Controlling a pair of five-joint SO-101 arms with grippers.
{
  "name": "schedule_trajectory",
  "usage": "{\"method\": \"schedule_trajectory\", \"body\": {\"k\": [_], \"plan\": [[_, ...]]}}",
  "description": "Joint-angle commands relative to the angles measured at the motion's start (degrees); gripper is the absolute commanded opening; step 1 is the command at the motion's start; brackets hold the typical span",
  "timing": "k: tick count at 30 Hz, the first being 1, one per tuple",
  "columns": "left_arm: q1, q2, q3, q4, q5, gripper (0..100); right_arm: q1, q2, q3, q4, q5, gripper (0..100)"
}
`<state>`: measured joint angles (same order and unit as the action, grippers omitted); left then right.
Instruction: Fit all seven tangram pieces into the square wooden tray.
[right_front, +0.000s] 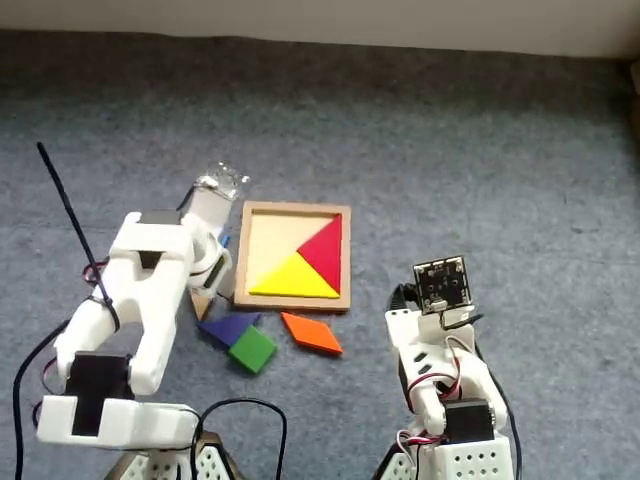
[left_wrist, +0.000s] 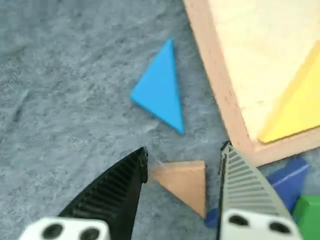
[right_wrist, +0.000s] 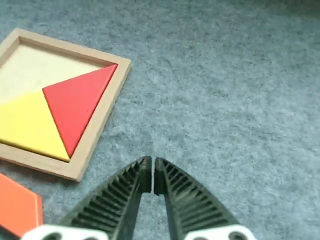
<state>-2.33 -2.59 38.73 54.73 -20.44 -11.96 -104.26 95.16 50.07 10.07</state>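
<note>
Two pieces seated in square wooden tray (right_front: 295, 207): red triangle (right_front: 326, 250), yellow triangle (right_front: 290, 278). Your left gripper (left_wrist: 184, 155) sits by tray corner, fingers (left_wrist: 115, 190) spread either side of tan triangle (left_wrist: 187, 182) on carpet (right_front: 450, 150); light blue triangle (left_wrist: 160, 87) near. Dark blue piece (right_front: 228, 327), green square (right_front: 252, 349), orange parallelogram (right_front: 311, 333) lie outside tray, toward arms. Your right gripper (right_wrist: 152, 175) hangs over carpet, fingers pressed together

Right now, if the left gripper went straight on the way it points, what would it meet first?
Probably the tan triangle, which lies between the open jaws of the left gripper. The light blue triangle lies farther on. The gripper's height above them is unclear.
</note>
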Motion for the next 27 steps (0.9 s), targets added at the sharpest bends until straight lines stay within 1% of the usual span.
{"method": "schedule_trajectory", "body": {"k": [1, 4, 9, 13, 16, 19, 22, 25, 27], "plan": [[4.35, -3.74, -2.15, 0.79, 3.08, 24, 0.57, -0.66, -0.31, -1.54, 0.00, 3.3], [4.09, -7.16, -2.24, 1.32, 3.96, 24, 0.57, -0.66, -0.31, -1.54, 0.00, 3.3], [2.59, -15.43, -2.24, 7.47, 4.04, 24, 0.57, -0.66, -0.31, -1.54, 0.00, 3.3], [-0.66, -21.58, -1.80, 13.63, 4.22, 24, 0.57, -0.66, -0.31, -1.54, 0.00, 3.3], [-4.44, -22.46, -1.01, 16.35, 6.24, 24, 0.57, -0.66, -0.31, -1.54, 0.00, 3.3], [-6.81, -21.05, 1.01, 16.26, 6.95, 25, 0.57, -0.66, -0.31, -1.54, 0.00, 3.3], [-6.90, -18.77, 1.89, 16.26, 7.65, 25, 0.57, -0.66, -0.31, -1.54, 0.00, 3.3], [-6.99, -15.34, 1.98, 13.36, 13.89, 25, 0.57, -0.66, -0.31, -1.54, 0.00, 3.4], [-6.64, -12.00, 1.98, 11.34, 15.21, 25, 0.57, -0.66, -0.31, -1.54, 0.00, 3.4]]}}
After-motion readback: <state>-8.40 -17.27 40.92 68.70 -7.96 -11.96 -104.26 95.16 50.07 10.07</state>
